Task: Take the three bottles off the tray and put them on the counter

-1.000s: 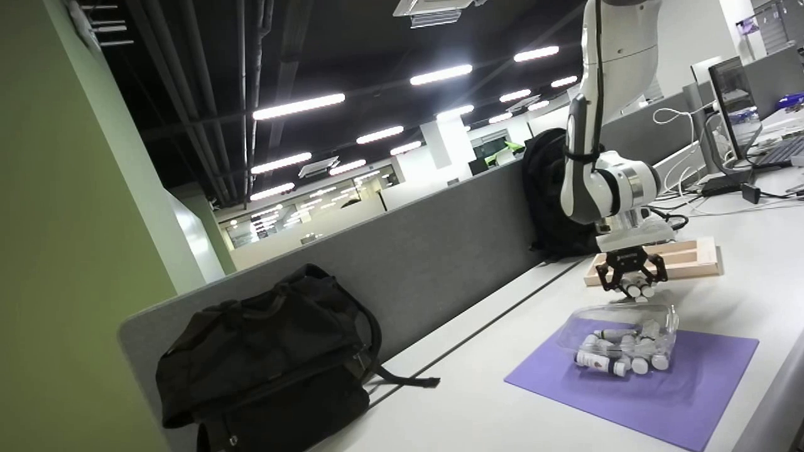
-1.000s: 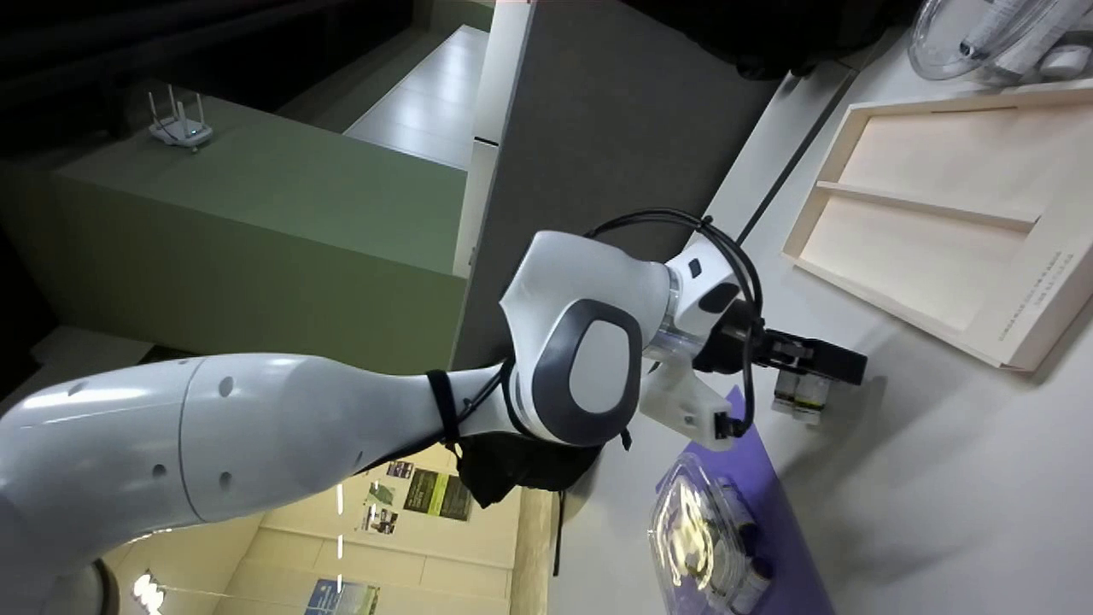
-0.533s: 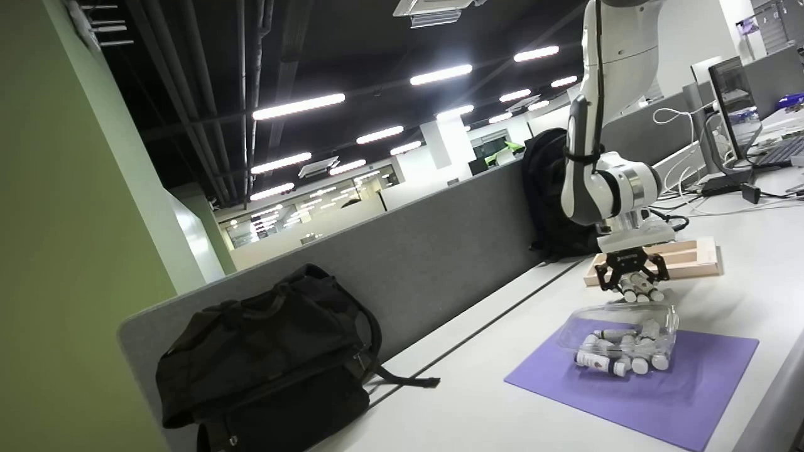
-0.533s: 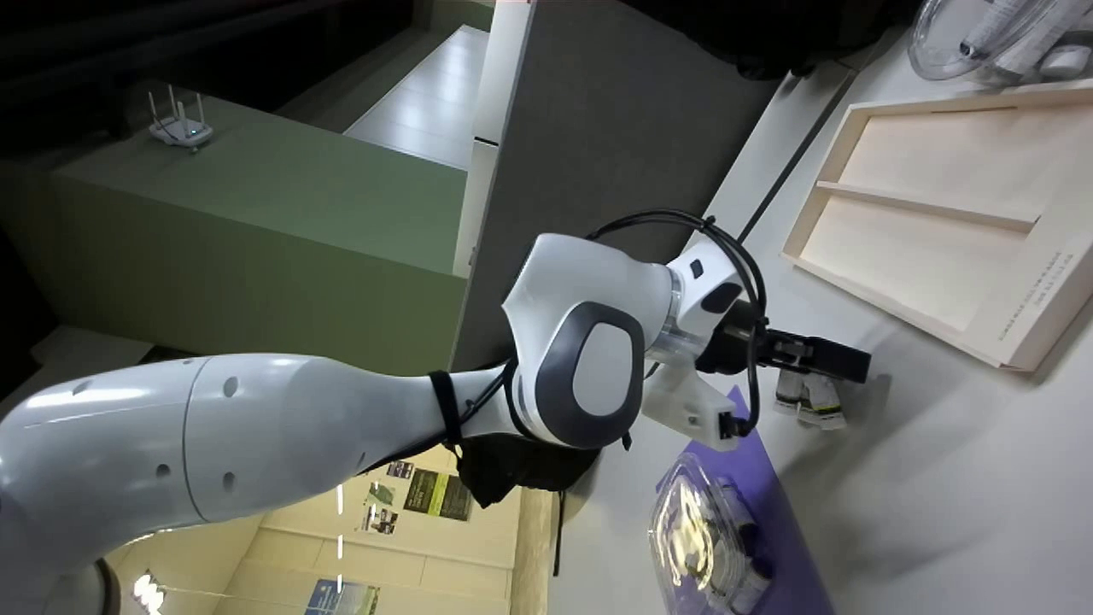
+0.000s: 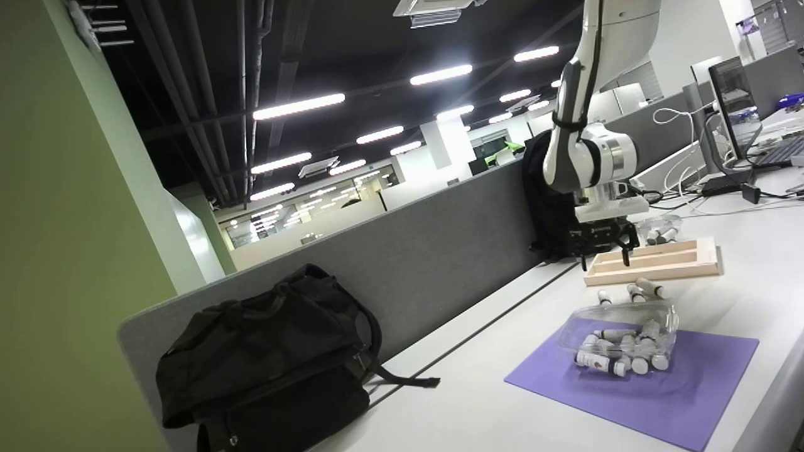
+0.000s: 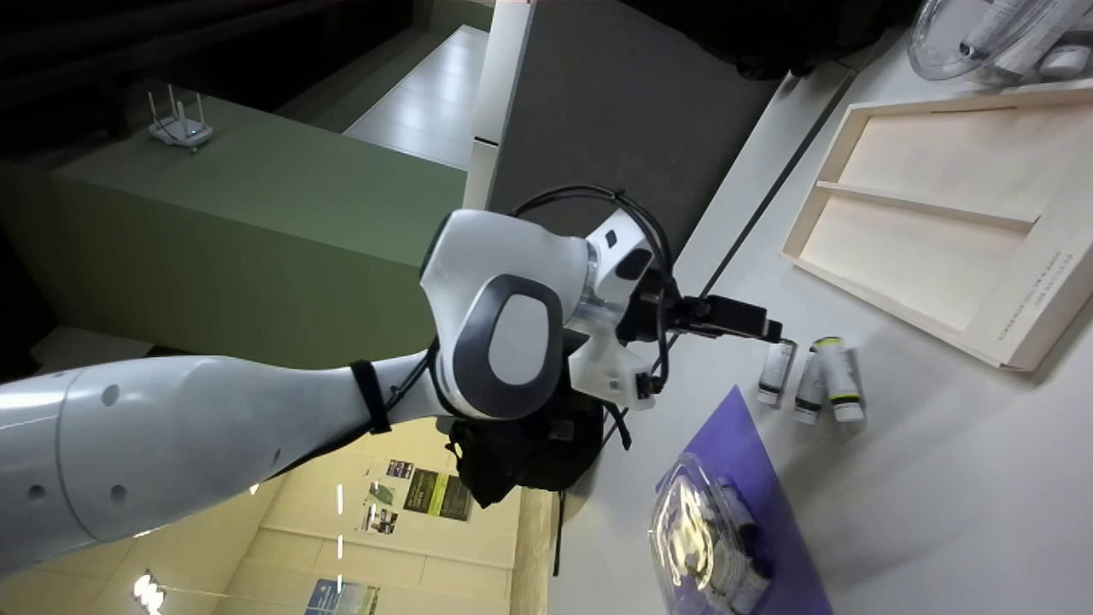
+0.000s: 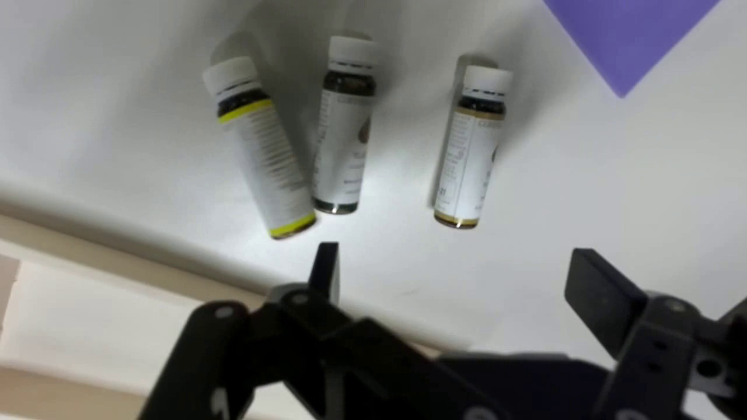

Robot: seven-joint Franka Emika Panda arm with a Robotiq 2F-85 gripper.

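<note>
Three small bottles with white caps and dark necks lie on their sides on the pale counter point(image 6: 905, 495). In the wrist view, a yellow-banded bottle point(image 7: 271, 169) and a middle bottle point(image 7: 344, 146) seem to meet near their bases, caps apart. A third bottle point(image 7: 470, 163) lies separate to the right. The light-wood tray point(image 6: 926, 207) with its divider stands beside them, also seen as the low wooden tray point(image 5: 659, 274) behind them. My gripper point(image 7: 455, 256) is wide open above the counter, nothing between its fingers; in an exterior view the gripper point(image 5: 605, 263) hangs above the bottles' level.
A clear plastic box point(image 5: 619, 314) with several bottles sits on the purple mat point(image 5: 710, 376). Another clear container point(image 6: 935, 43) with bottles stands beyond the tray. A grey divider panel point(image 5: 452, 263) backs the counter. A black backpack point(image 5: 270, 364) leans there.
Held between the fingers earlier, the three bottles first splayed and now lie on the counter. The gripper has opened, risen, and moved away from them.
</note>
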